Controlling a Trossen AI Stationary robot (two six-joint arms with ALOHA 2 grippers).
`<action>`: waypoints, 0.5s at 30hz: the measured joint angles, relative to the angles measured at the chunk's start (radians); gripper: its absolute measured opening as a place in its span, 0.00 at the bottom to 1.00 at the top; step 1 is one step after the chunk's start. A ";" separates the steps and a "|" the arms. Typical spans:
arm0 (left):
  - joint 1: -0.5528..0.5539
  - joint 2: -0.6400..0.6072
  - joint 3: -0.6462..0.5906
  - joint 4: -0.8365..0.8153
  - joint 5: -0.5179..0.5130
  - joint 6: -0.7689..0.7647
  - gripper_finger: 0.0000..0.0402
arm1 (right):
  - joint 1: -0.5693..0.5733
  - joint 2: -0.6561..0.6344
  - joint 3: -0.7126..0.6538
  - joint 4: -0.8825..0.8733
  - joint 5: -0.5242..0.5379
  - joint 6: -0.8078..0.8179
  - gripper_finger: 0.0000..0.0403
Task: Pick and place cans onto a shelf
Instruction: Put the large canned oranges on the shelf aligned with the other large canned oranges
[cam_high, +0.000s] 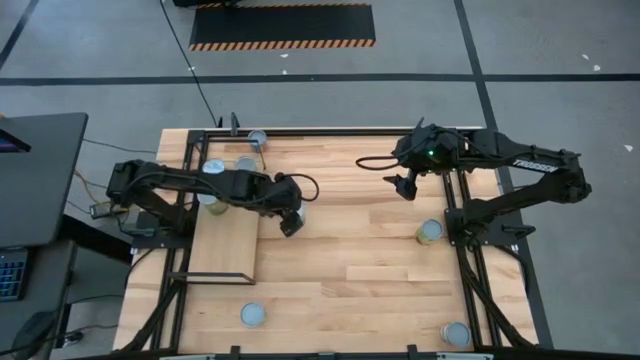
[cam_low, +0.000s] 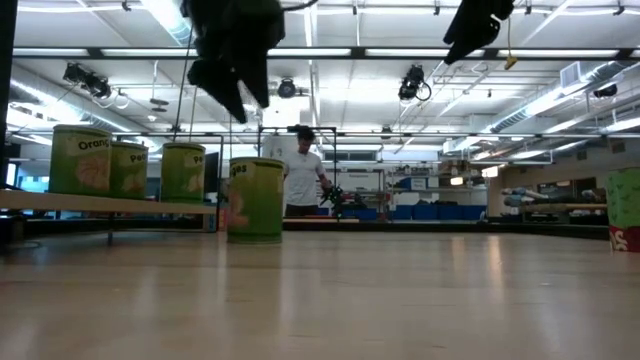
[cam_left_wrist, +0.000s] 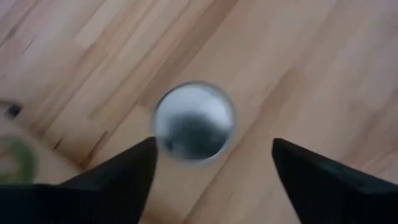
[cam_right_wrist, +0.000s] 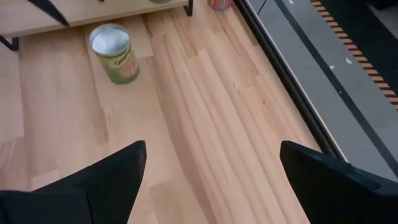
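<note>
Wooden plank tabletop (cam_high: 350, 260) under me, with a big workshop-looking room behind it and a person (cam_low: 303, 172) standing way back there. So my left gripper (cam_high: 291, 222) is hanging just off the shelf's (cam_high: 225, 250) right edge, jaws spread wide, right above a can (cam_left_wrist: 194, 121). From my left wrist I'm looking straight down on its silver top, sitting between my two fingers (cam_left_wrist: 118, 177), and it's upright on the table just beside the shelf, not on it. Nothing pinched. Low view shows that same can (cam_low: 256, 199) standing by itself next to the shelf edge, with my gripper up above it and clear of it.

Three green cans (cam_low: 128, 166) are lined up on the shelf at the far end. Others are scattered on the table: one (cam_high: 431, 231) over by the right side, one (cam_high: 254, 315) near the front edge, one (cam_high: 456, 333) in the front right corner, one (cam_high: 258, 138) at the back edge.

My right gripper (cam_high: 405, 187) is parked high toward the back right, jaws spread too, holding nothing
</note>
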 joint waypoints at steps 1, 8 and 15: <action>0.005 0.005 0.000 -0.005 -0.005 0.000 0.86 | 0.002 0.001 -0.002 0.008 -0.001 0.000 0.94; 0.044 0.019 -0.065 0.045 0.052 0.093 0.99 | 0.002 0.001 -0.003 0.046 -0.015 -0.001 0.94; 0.047 0.012 -0.081 0.105 0.067 0.166 0.99 | 0.002 -0.004 -0.003 0.048 -0.016 0.010 0.94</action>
